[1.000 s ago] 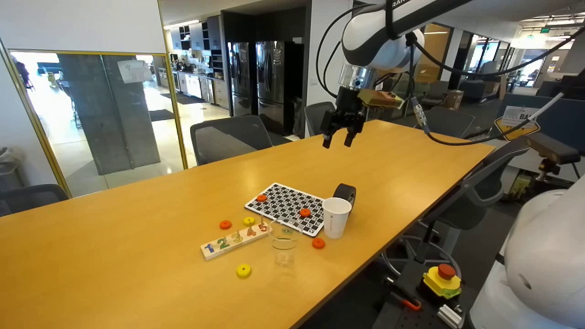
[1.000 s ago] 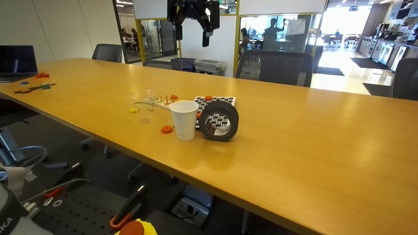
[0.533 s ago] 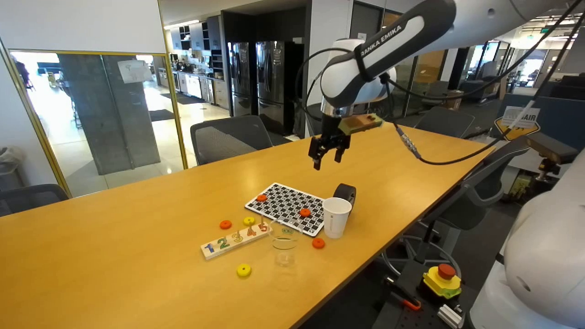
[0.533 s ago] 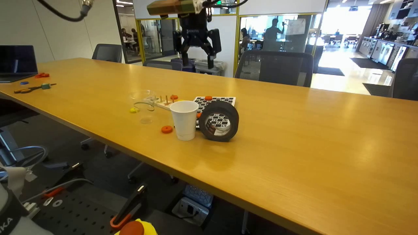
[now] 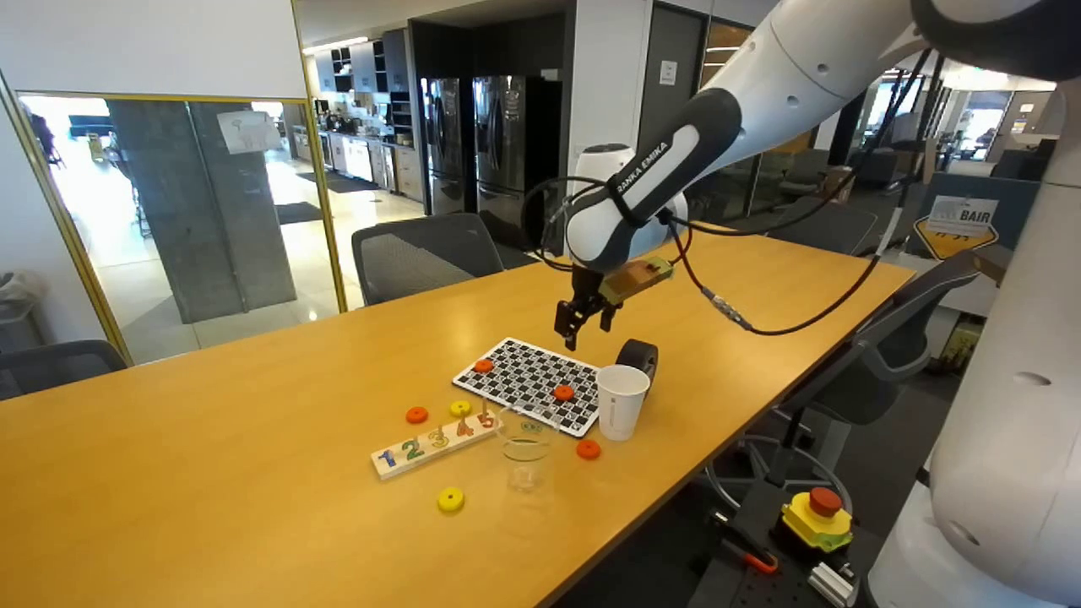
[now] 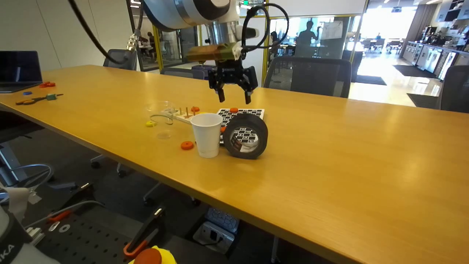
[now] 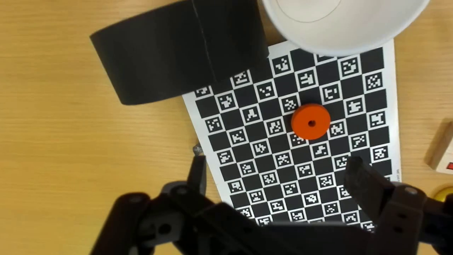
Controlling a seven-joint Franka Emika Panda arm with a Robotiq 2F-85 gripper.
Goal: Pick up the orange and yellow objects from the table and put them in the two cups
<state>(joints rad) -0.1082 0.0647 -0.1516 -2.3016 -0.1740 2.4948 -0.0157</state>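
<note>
The table (image 5: 253, 473) is a long, smooth, light-brown wooden top. A black-and-white checkered board (image 5: 528, 384) lies flat on it. Just beside the board stand a white cup (image 5: 621, 409) and, on edge, a roll of black tape (image 5: 638, 358); an orange disc (image 5: 589, 450) lies by the cup's foot. A clear cup (image 5: 525, 479) stands near a pale number strip (image 5: 437, 449), with a yellow disc (image 5: 451, 500) near both. A second yellow disc (image 5: 460, 409) lies just beside the strip, a second orange disc (image 5: 416, 415) near it. Toward one end, in an exterior view, are a laptop (image 6: 20, 69), red pieces (image 6: 47, 84), a blue piece (image 6: 27, 93), an orange-handled tool (image 6: 28, 101) and a green block (image 6: 51, 96).
</note>
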